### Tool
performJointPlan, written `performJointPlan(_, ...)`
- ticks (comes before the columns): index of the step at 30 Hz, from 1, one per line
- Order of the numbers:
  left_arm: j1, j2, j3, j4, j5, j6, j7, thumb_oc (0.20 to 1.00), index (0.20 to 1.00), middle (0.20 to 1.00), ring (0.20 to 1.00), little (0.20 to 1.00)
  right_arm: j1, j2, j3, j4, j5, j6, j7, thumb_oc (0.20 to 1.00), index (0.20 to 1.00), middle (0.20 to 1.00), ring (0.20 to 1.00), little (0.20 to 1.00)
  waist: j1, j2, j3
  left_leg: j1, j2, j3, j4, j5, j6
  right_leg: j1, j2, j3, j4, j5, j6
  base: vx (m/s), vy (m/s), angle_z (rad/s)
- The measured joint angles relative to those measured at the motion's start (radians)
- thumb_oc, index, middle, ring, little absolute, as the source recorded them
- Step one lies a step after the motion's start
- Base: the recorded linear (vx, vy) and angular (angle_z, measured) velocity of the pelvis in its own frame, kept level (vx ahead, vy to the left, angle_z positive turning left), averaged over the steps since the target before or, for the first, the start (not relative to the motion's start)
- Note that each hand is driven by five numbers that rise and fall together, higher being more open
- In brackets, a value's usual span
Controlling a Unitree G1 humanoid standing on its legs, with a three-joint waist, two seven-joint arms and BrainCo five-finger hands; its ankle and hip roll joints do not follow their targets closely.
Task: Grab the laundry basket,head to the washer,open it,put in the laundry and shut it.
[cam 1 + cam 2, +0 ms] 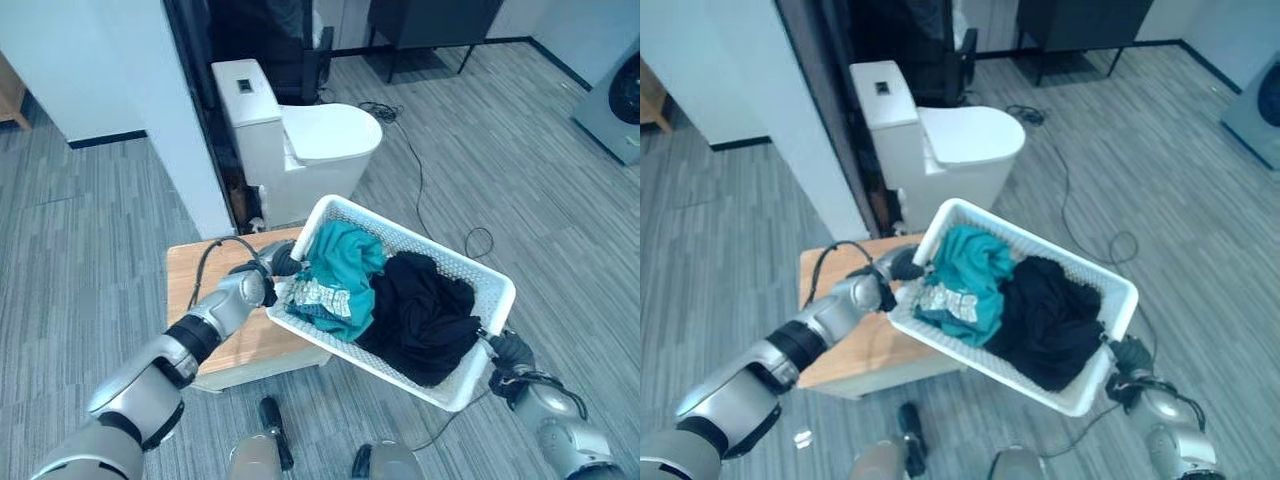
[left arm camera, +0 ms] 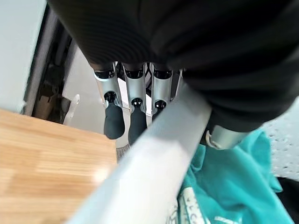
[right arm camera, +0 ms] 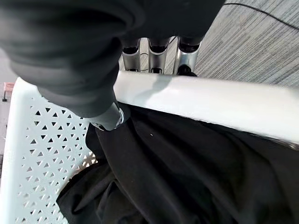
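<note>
A white basket (image 1: 462, 268) is held tilted above the floor, the left hand (image 1: 277, 262) gripping its left rim and the right hand (image 1: 510, 350) its right rim. Inside lie a teal garment (image 1: 345, 262) and black clothes (image 1: 425, 315). A wooden table (image 1: 210, 295) stands under its left end, a white toilet (image 1: 295, 145) beyond.

no readable text, label, number or sign anywhere i look. white print on my teal garment (image 2: 233, 186) in laundry basket (image 1: 490, 275): letter-like marks, too blurred and creased to read. small dark panel (image 1: 245, 86) on top of toilet tank (image 1: 245, 100): too small to make out any marking.
</note>
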Motion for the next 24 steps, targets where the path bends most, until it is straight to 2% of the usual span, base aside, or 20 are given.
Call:
performJointPlan(2, -0.002, -0.008, 0.01, -0.002, 0.0, -0.003, 0.001, 0.2, 0.2, 0.2, 0.2, 0.2, -0.002, -0.002, 0.005, 0.016, 0.0, 0.001, -0.002, 0.2, 0.2, 0.2, 0.2, 0.2, -0.001, 0.018, -0.008, 0.027, 0.032, 0.042, -0.038, 0.018, -0.021, 0.012, 0.034, 0.044, -0.087, 0.043, -0.014, -0.19, -0.206, -0.91)
performJointPlan(5, 0.002, -0.023, 0.009, -0.003, -0.002, -0.012, 0.001, 0.2, 0.2, 0.2, 0.2, 0.2, -0.002, -0.008, 0.005, 0.042, 0.0, 0.001, -0.002, 0.2, 0.2, 0.2, 0.2, 0.2, 0.0, 0.02, -0.024, 0.048, 0.059, 0.105, -0.037, 0.019, -0.042, 0.001, 0.038, 0.057, -0.117, 0.04, -0.022, -0.13, -0.183, -0.7)
performJointPlan(6, 0.008, -0.031, 0.009, -0.003, -0.002, -0.015, -0.002, 0.2, 0.2, 0.2, 0.2, 0.2, 0.002, -0.008, 0.005, 0.049, 0.0, 0.001, -0.002, 0.2, 0.2, 0.2, 0.2, 0.2, 0.001, 0.019, -0.036, 0.055, 0.058, 0.125, -0.035, 0.013, -0.053, -0.003, 0.044, 0.069, -0.124, 0.051, -0.035, -0.09, -0.216, -0.74)
performJointPlan(8, 0.014, -0.045, 0.009, -0.01, -0.002, -0.023, -0.004, 0.2, 0.2, 0.2, 0.2, 0.2, 0.015, -0.016, 0.003, 0.06, 0.0, 0.001, -0.002, 0.2, 0.2, 0.2, 0.2, 0.2, -0.017, 0.031, -0.062, 0.064, 0.079, 0.13, -0.032, 0.013, -0.062, 0.009, 0.056, 0.071, -0.15, 0.06, -0.034, -0.15, -0.347, -0.35)
performJointPlan(10, 0.032, -0.031, 0.02, -0.021, -0.003, -0.035, -0.004, 0.2, 0.2, 0.2, 0.2, 0.2, 0.019, -0.016, 0.011, 0.055, 0.0, 0.001, 0.001, 0.2, 0.2, 0.2, 0.2, 0.2, -0.011, 0.03, -0.084, 0.067, 0.098, 0.133, -0.021, 0.016, -0.063, 0.011, 0.076, 0.079, -0.179, 0.084, -0.043, -0.19, -0.51, -0.39)
performJointPlan(11, 0.058, -0.025, 0.046, -0.025, -0.009, -0.042, -0.003, 0.2, 0.2, 0.2, 0.2, 0.2, 0.018, -0.017, 0.015, 0.049, 0.0, 0.001, 0.019, 0.2, 0.2, 0.2, 0.2, 0.2, -0.001, 0.027, -0.088, 0.076, 0.107, 0.121, -0.017, 0.027, -0.054, 0.012, 0.099, 0.105, -0.175, 0.091, -0.051, -0.2, -0.454, -0.69)
performJointPlan(12, 0.075, -0.021, 0.05, -0.025, -0.011, -0.042, 0.0, 0.2, 0.2, 0.2, 0.2, 0.2, 0.017, -0.015, 0.022, 0.046, 0.0, 0.001, 0.023, 0.2, 0.2, 0.2, 0.2, 0.2, 0.022, 0.023, -0.091, 0.085, 0.115, 0.1, -0.009, 0.033, -0.052, 0.013, 0.109, 0.109, -0.183, 0.102, -0.067, -0.2, -0.213, -0.7)
performJointPlan(13, 0.09, -0.014, 0.05, -0.026, -0.012, -0.04, 0.0, 0.2, 0.2, 0.2, 0.2, 0.2, 0.016, -0.014, 0.028, 0.049, 0.0, 0.001, 0.022, 0.2, 0.2, 0.2, 0.2, 0.2, 0.038, 0.015, -0.091, 0.077, 0.131, 0.05, 0.027, 0.034, -0.051, 0.04, 0.126, 0.12, -0.215, 0.116, -0.082, -0.26, -0.3, -0.53)
performJointPlan(15, 0.102, -0.019, 0.047, -0.026, -0.029, -0.043, 0.004, 0.2, 0.2, 0.2, 0.2, 0.2, 0.01, -0.028, 0.049, 0.064, 0.002, 0.001, 0.022, 0.2, 0.2, 0.2, 0.2, 0.2, 0.057, 0.008, -0.087, 0.007, 0.158, -0.152, 0.139, 0.045, -0.063, 0.03, 0.147, 0.118, -0.203, 0.13, -0.102, -0.17, -0.247, -0.24)
performJointPlan(16, 0.104, -0.016, 0.048, -0.027, -0.041, -0.043, 0.005, 0.2, 0.2, 0.2, 0.2, 0.2, -0.007, -0.032, 0.058, 0.079, 0.003, 0.001, 0.022, 0.2, 0.2, 0.2, 0.2, 0.2, 0.068, -0.007, -0.078, -0.034, 0.152, -0.279, 0.203, 0.051, -0.085, 0.023, 0.151, 0.122, -0.198, 0.13, -0.105, -0.1, -0.214, -0.49)
performJointPlan(17, 0.112, 0.013, 0.049, -0.031, -0.051, -0.042, 0.006, 0.2, 0.2, 0.2, 0.2, 0.2, -0.087, -0.029, 0.085, 0.129, 0.003, 0.002, 0.023, 0.2, 0.2, 0.2, 0.2, 0.2, 0.084, -0.038, -0.058, -0.054, 0.043, -0.567, 0.19, -0.06, -0.176, 0.011, 0.139, 0.159, -0.199, 0.131, -0.122, -0.07, -0.16, -0.49)
performJointPlan(19, 0.116, 0.021, 0.063, -0.038, -0.06, -0.042, 0.007, 0.2, 0.2, 0.2, 0.2, 0.2, -0.139, -0.04, 0.097, 0.144, 0.003, 0.002, 0.025, 0.2, 0.2, 0.2, 0.2, 0.2, 0.083, -0.028, -0.033, -0.023, -0.037, -0.636, 0.109, -0.057, -0.168, 0.004, 0.151, 0.182, -0.197, 0.136, -0.131, -0.07, -0.149, -0.51)
performJointPlan(20, 0.113, 0.02, 0.073, -0.028, -0.075, -0.038, 0.015, 0.2, 0.2, 0.2, 0.2, 0.2, -0.18, -0.027, 0.115, 0.178, 0.003, 0.001, 0.025, 0.2, 0.2, 0.2, 0.2, 0.2, 0.08, -0.012, -0.018, -0.016, -0.047, -0.565, 0.147, -0.049, -0.154, 0.016, 0.176, 0.203, -0.195, 0.137, -0.128, -0.03, -0.08, -0.33)
performJointPlan(21, 0.11, 0.018, 0.081, -0.028, -0.076, -0.037, 0.02, 0.2, 0.2, 0.2, 0.2, 0.2, -0.177, -0.017, 0.116, 0.181, 0.003, 0.001, 0.025, 0.2, 0.2, 0.2, 0.2, 0.2, 0.073, -0.021, -0.011, -0.017, -0.044, -0.552, 0.159, -0.049, -0.154, 0.017, 0.175, 0.197, -0.193, 0.134, -0.125, 0.01, -0.052, -0.32)
performJointPlan(23, 0.111, 0.024, 0.085, -0.029, -0.077, -0.036, 0.033, 0.2, 0.2, 0.2, 0.2, 0.2, -0.172, -0.007, 0.114, 0.174, 0.003, 0.001, 0.026, 0.2, 0.2, 0.2, 0.2, 0.2, 0.088, -0.023, -0.007, -0.002, -0.034, -0.498, 0.158, -0.07, -0.155, 0.016, 0.179, 0.22, -0.201, 0.121, -0.124, 0.05, -0.022, -0.22)
performJointPlan(24, 0.111, 0.02, 0.086, -0.029, -0.077, -0.036, 0.035, 0.2, 0.2, 0.2, 0.2, 0.2, -0.166, -0.009, 0.113, 0.173, 0.003, 0.002, 0.026, 0.2, 0.2, 0.2, 0.2, 0.2, 0.078, -0.011, -0.007, 0.013, -0.03, -0.459, 0.127, -0.086, -0.134, 0.019, 0.18, 0.217, -0.205, 0.123, -0.12, 0.07, 0.01, -0.06)
